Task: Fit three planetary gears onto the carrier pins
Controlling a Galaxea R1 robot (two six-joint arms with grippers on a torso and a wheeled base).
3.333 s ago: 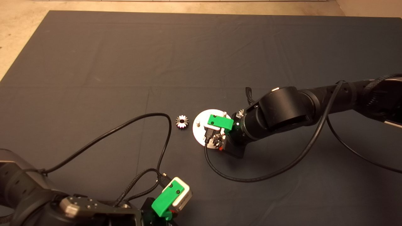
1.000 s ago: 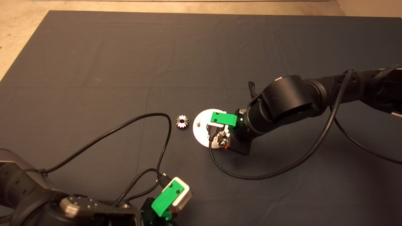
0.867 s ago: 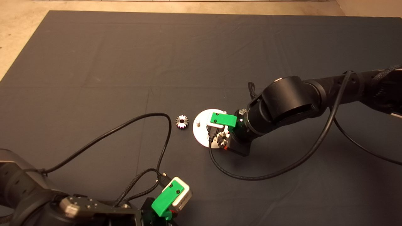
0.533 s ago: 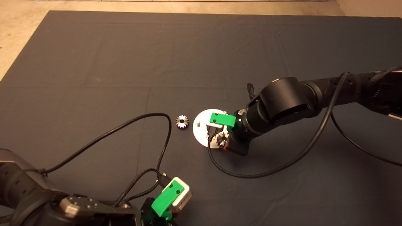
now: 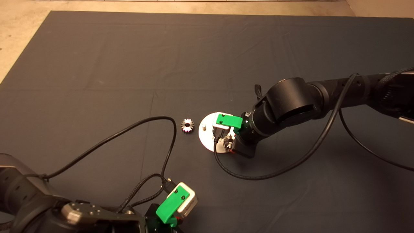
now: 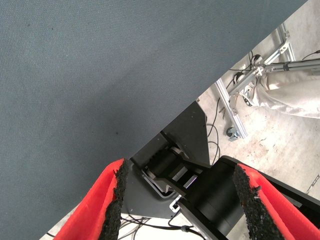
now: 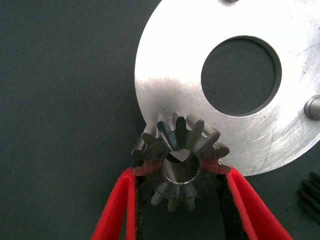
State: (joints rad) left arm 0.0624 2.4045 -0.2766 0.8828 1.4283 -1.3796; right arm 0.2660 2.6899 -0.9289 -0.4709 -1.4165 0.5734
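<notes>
Head view first: your left gripper (image 5: 174, 207) sits parked at the 6 o'clock edge of the mat (image 5: 97, 64), and its wrist camera shows the fingers (image 6: 112, 200) spread wide with nothing between them, only mat and the floor beyond.

Further out, near the middle of the mat, your right gripper (image 7: 182, 192) is clamped on one planetary gear (image 7: 181, 162). In its wrist view the two red fingers press the gear's teeth from either side, and the gear hangs over the rim of the silver carrier disc (image 7: 170, 65). A pale surface shows inside the gear's bore, but you cannot tell whether that is a pin top, or whether the gear has dropped onto a peg.

Of the carrier pins, two stand bare on the disc beside the central hole. A second gear (image 5: 187, 125) lies loose on the mat just off the disc's 9 o'clock side, well clear of either gripper. A dark toothed edge (image 7: 312, 192) just off the disc may be the third.

By my reading, no gear is confirmed seated; all three fittings remain to be finished.
</notes>
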